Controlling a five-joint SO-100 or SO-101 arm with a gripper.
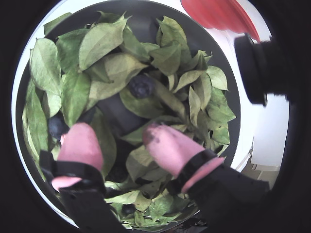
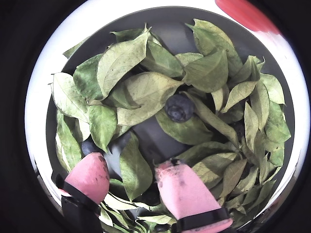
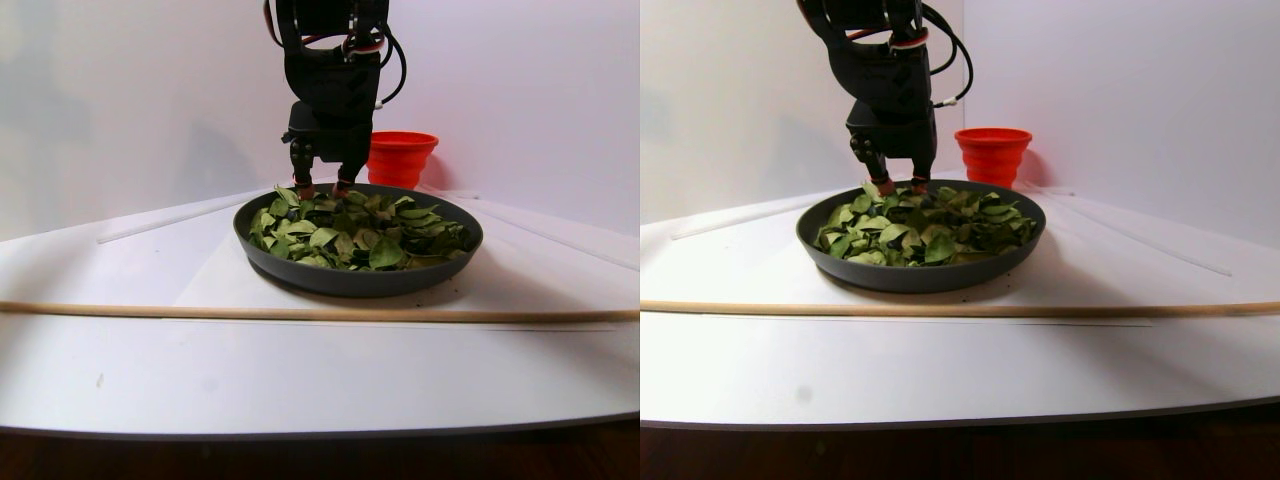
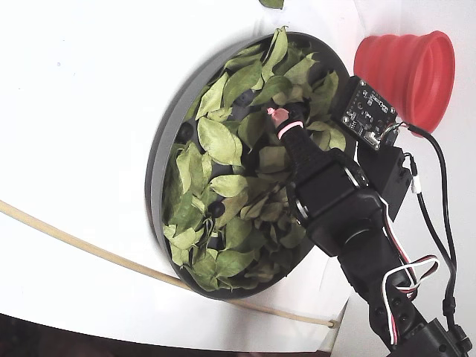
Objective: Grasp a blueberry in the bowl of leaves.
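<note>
The dark-grey bowl (image 1: 228, 82) is full of green leaves (image 1: 102, 41). A dark blueberry (image 1: 141, 86) lies bare among the leaves near the bowl's middle, ahead of the fingers; it also shows in the other wrist view (image 2: 180, 107). A second blueberry (image 1: 57, 126) sits half under leaves just left of the left pink fingertip (image 1: 80, 143). My gripper (image 1: 116, 130) is open and empty, its pink-capped tips low over the leaves and apart from both berries. It shows the same way in the other wrist view (image 2: 132, 164) and in the fixed view (image 4: 285, 119).
A red ribbed cup (image 4: 409, 67) stands just beyond the bowl's rim (image 4: 158, 163), close to the arm. A thin wooden strip (image 3: 300, 312) lies across the white table in front of the bowl (image 3: 355, 280). A small circuit board (image 4: 368, 108) rides on the arm.
</note>
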